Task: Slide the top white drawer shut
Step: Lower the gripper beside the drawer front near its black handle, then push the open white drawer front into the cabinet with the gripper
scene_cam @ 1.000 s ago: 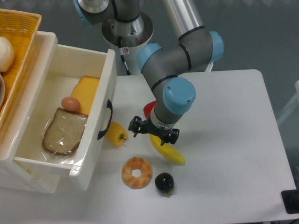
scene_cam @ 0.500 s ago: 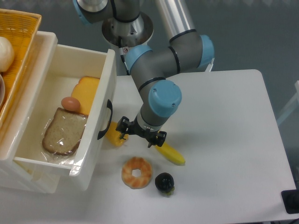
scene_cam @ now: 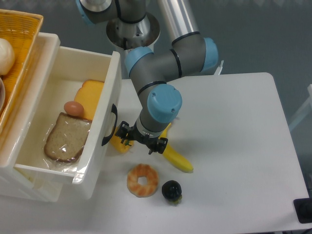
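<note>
The top white drawer (scene_cam: 110,92) stands pulled out at the left, with a black arched handle (scene_cam: 109,125) on its front panel. Inside lie a slice of bread (scene_cam: 67,137), an egg (scene_cam: 73,107) and an orange cheese slice (scene_cam: 88,97). My gripper (scene_cam: 140,140) hangs just right of the front panel, low over the table and above a yellow pepper (scene_cam: 118,142). Its fingers are visible from above, spread open. Nothing shows in its grasp.
A banana (scene_cam: 176,158), a doughnut (scene_cam: 143,180) and a dark round fruit (scene_cam: 171,190) lie on the white table (scene_cam: 234,146) right of the drawer. An orange wicker basket (scene_cam: 14,44) sits on top of the drawer unit at the far left.
The arm has swung left across the table, bringing my gripper from above the banana to a spot close to the drawer's front panel. The drawer has not moved.
</note>
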Available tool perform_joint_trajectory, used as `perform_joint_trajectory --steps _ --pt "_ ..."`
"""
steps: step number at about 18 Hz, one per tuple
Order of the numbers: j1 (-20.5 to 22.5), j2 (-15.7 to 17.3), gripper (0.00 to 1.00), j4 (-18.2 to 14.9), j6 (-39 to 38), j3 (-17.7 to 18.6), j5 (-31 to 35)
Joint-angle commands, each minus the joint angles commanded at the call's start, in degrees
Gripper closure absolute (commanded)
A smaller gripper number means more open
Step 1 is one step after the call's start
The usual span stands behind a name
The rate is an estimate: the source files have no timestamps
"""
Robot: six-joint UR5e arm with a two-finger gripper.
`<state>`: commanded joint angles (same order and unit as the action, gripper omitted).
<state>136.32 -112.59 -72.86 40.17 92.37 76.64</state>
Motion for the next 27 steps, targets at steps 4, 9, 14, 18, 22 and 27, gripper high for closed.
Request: perform_joint_trajectory --steps 4,9,14,18,22,27 --pt "-0.35 0.09 0.00 0.00 0.00 0.00 -0.09" --pt "-0.09 0.26 0.00 -0.53 0.44 -0.09 -1.05" --pt "-0.17 0.88 0.00 -1.05 0.53 -0.09 -1.84" --pt "-0.44 1.32 0.00 -1.14 0.53 0.00 -2.11" --pt "-0.88 1.41 0.00 -1.32 0.44 0.00 -2.46" --pt "-1.76 1.84 0.00 -1.67 0.35 0.00 -3.33"
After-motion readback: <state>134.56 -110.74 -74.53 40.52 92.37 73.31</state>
